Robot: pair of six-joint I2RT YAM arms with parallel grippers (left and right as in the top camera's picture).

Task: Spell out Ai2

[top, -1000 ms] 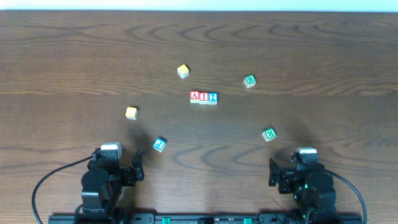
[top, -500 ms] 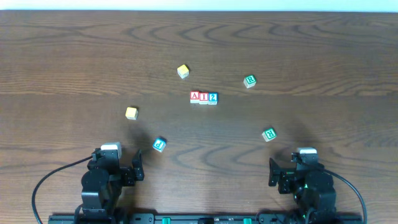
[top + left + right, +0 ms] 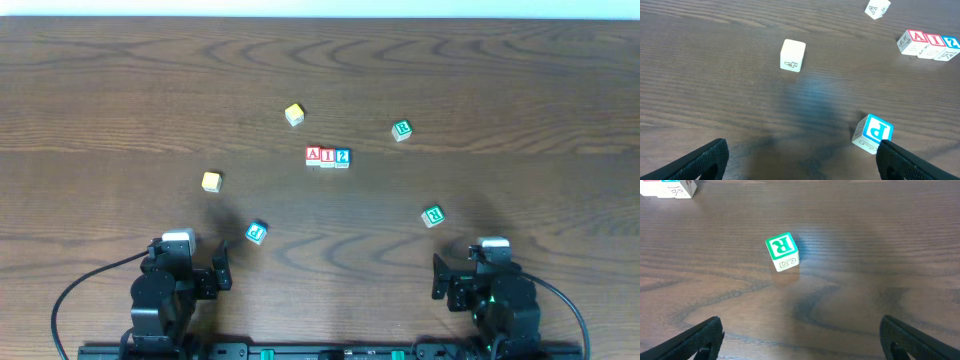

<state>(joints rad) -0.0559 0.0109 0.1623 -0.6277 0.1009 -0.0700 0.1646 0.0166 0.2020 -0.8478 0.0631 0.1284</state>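
Here's the word, already laid out: the A block, the I block and the 2 block sit touching in one tidy row near the middle of the surface, reading A, I, 2 from left to right. The row's long axis runs left-right, square to both arms. Both arms are parked at the near edge, well apart from it. The left fingers are spread wide with nothing between them, and the row lies far and to their right. The right fingers are splayed just as wide, also empty, and from them the row lies far and to the left, only its corner peeking into that wrist view. By my eye neither arm is plainly the nearer; the row sits about midway between them.

The leftovers are scattered around: the blue P block just off the left arm, the green R block just ahead of the right, two yellow blocks further left, another green block behind and just right of the row. None touches the row. I'd call the spelling done, with no reach needed unless the row wants a nudge
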